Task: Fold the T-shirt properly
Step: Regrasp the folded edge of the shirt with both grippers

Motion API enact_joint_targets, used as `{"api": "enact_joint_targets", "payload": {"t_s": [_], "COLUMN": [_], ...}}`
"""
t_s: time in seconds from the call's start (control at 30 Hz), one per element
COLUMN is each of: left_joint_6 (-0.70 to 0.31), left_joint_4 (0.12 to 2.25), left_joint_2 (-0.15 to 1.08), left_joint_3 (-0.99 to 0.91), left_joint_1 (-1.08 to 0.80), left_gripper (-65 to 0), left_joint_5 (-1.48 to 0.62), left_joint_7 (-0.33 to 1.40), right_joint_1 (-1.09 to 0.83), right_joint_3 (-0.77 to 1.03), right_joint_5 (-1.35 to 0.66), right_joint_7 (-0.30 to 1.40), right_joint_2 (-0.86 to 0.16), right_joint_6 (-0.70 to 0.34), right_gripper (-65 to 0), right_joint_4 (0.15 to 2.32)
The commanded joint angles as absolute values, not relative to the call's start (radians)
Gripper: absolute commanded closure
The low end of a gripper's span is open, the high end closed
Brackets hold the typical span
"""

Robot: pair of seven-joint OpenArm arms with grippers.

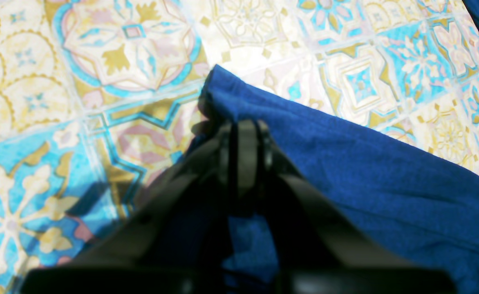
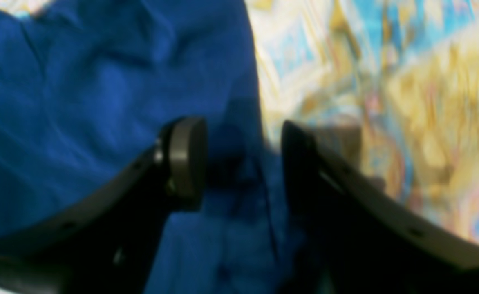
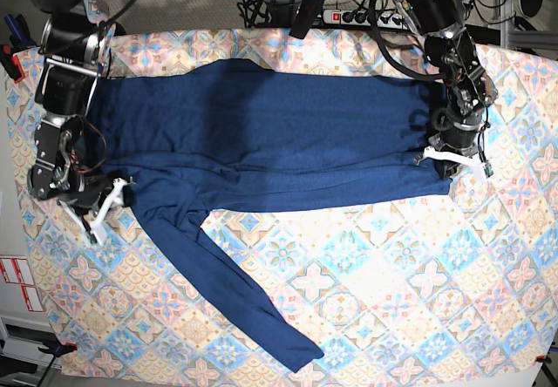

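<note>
- Right claw [image 3: 112,197], at the left of the base view: fingers spread, straddling the T-shirt [image 3: 261,147] edge, gripping nothing.
- T-shirt lies flat on the patterned bench [image 3: 392,300], long axis left-right between both arms; one sleeve [image 3: 231,295] trails toward the near edge.
- Left claw [image 3: 446,156], at the right: pressed together, pinching the T-shirt's hem corner.
- Open bench lies in front of the garment, giving fold room.

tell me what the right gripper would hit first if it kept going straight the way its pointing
Most likely the T-shirt: its edge lies between the open fingers of the right gripper, with the patterned tablecloth just beyond. Blur leaves depth uncertain.
</note>
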State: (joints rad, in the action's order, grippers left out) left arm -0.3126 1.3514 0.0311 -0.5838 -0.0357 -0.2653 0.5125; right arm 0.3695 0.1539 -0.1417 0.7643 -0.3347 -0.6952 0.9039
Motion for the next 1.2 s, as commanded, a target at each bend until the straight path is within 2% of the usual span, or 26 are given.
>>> {"api": "enact_joint_targets", "payload": {"t_s": [0.0,0.4,1.17], "left_joint_6": [-0.32,-0.32,-0.32], "left_joint_4": [1.368,1.368,1.368], "left_joint_2": [0.042,0.042,0.038], "left_joint_3": [-0.584,-0.584,-0.584], "left_joint_1": [-0.024,-0.024,-0.024], "left_gripper": [0.0,0.0,0.0], "left_joint_5": [-0.277,-0.277,-0.277], "left_joint_7": [0.492,0.49,0.49], "right_joint_1": [0.407,0.47,0.466], "right_joint_3": [0.136,0.073,0.071], "right_joint_5": [-0.159,-0.159,-0.159], "right_joint_7": [0.728,0.533,0.478], "right_joint_2": [-0.348,-0.348,-0.387], "right_joint_6": [-0.698,-0.698,-0.698], "right_gripper": [-28.5,-28.5,-28.5], "right_joint_4": [0.889,0.63,0.61]}}
